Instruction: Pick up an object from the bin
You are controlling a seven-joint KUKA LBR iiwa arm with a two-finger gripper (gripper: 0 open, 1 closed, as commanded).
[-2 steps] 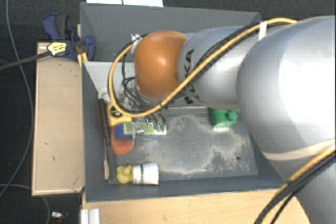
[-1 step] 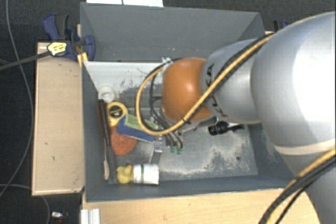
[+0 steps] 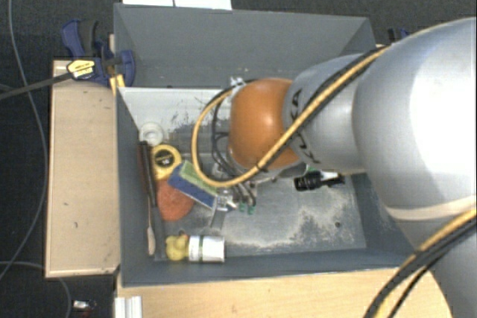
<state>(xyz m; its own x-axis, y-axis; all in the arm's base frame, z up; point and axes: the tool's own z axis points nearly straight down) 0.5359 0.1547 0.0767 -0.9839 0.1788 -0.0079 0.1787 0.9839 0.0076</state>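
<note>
The arm (image 3: pixel 417 123) is formed of broad, rounded silver-grey links and is capped by an orange dome (image 3: pixel 257 123), around which a yellow-and-black cable (image 3: pixel 195 136) is looped. The claw (image 3: pixel 237 199) is made of bare metal.

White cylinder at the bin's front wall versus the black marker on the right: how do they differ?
The white cylinder is pale and stubby; the black marker is dark and slimmer. The cylinder lies at the front wall of the bin, beside a small yellow thing; the marker lies alone on bare floor. Both lie on their sides, roughly left to right.
</note>
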